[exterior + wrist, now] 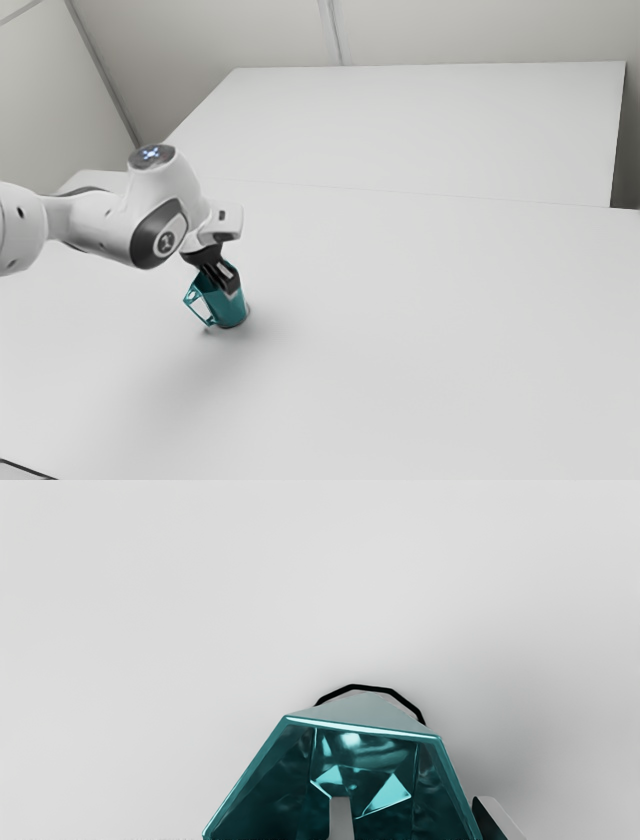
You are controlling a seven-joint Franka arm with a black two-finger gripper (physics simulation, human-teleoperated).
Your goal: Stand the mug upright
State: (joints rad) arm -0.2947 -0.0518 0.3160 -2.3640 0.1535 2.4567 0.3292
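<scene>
Mug (229,309) edge between wide-set fingers (230,284), one inside; broad tabletop (420,300) alongside.

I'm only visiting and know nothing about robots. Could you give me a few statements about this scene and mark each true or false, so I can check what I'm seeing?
1. The mug is teal. True.
2. The arm is bright red all over. False: it is mostly white, with dark parts.
3. The mug's handle is on the side toward the exterior view's left. True.
4. The pincer is far from the mug. False: it is right down at the mug's rim.
5. One finger reaches inside the mug's mouth. True.
6. The mug's mouth is pressed flat against the table. False: the wrist view looks into its open mouth.
</scene>
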